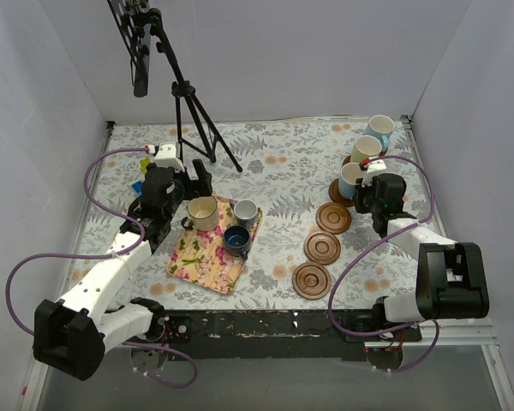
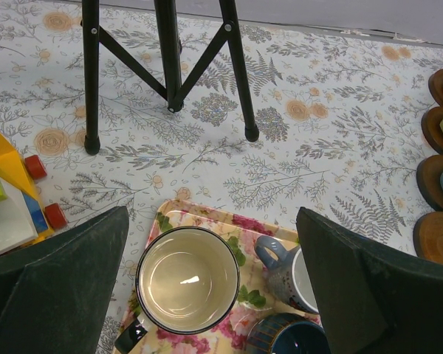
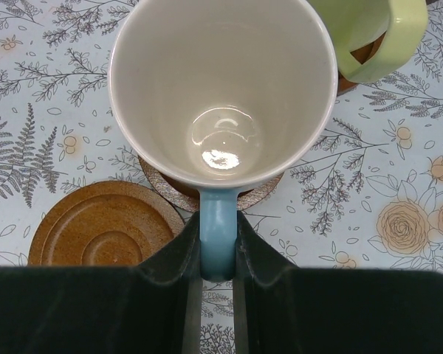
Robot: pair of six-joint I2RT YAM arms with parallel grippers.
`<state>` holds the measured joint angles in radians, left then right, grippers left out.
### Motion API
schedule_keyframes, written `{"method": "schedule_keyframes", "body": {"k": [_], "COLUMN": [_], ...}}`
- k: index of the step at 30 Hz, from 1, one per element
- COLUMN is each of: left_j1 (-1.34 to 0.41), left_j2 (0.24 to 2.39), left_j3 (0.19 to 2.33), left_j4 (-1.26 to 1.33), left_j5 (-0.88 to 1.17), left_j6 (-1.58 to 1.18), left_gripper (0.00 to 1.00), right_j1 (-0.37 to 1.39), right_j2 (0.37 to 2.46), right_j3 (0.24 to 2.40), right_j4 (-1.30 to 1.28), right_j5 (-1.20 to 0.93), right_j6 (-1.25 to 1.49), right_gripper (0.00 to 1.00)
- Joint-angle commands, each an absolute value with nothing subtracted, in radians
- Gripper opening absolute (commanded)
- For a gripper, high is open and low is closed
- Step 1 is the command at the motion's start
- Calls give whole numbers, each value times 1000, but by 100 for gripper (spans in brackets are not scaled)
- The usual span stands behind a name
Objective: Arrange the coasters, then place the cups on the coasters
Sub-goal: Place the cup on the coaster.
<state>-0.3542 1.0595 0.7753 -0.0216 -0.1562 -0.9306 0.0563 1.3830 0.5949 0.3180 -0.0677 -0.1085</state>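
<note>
Checking progress against the task sentence.

Coasters (image 1: 322,247): all six lie in a curving row on the right side of the worktop (image 1: 274,171). I judge the arranging part finished.

Cups on the row:
- The far coaster carries the rear light blue cup (image 1: 379,130).
- The next one carries the yellow-green cup (image 1: 366,147).
- The third has the held light blue cup (image 3: 221,88) directly over it.
- The three nearest coasters are bare.

Right tool (image 3: 218,247): clenched on the handle (image 3: 218,225) of the held light blue cup. The cup is upright and centred over the third coaster (image 3: 156,181). The wrist view does not show whether its base bears on the wood or hangs just above. My estimate is that this placement is at or close to its end, with the release not yet made.

Left tool (image 2: 213,216): released, jaws wide, nothing gripped. It hovers over the cream cup (image 2: 187,279), which stands on the floral mat (image 2: 207,215). The grey-white cup (image 2: 292,276) and navy cup (image 2: 284,335) stand on the same mat.

Tally: two cups set and a third nearly so. Three cups on the mat are left to move to the three bare coasters, so cup placing is roughly half done.
</note>
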Motion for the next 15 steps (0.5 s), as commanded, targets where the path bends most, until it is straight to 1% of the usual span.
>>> {"method": "schedule_keyframes", "body": {"k": [1,15], "left_j1": [-347,-347], "left_j2": [1058,1060], "left_j3": [779,781], "left_j4": [-9,-14], "left_j5": [-150,-150], "left_j6": [-917,-916], "left_gripper": [98,98], "right_j1": [54,55], "right_j2": [1368,1381], "right_j3": [650,655], "right_j4": [451,446], "right_j5": [-83,-84], "right_j6": [-112,-107], "right_gripper": [1,1]}}
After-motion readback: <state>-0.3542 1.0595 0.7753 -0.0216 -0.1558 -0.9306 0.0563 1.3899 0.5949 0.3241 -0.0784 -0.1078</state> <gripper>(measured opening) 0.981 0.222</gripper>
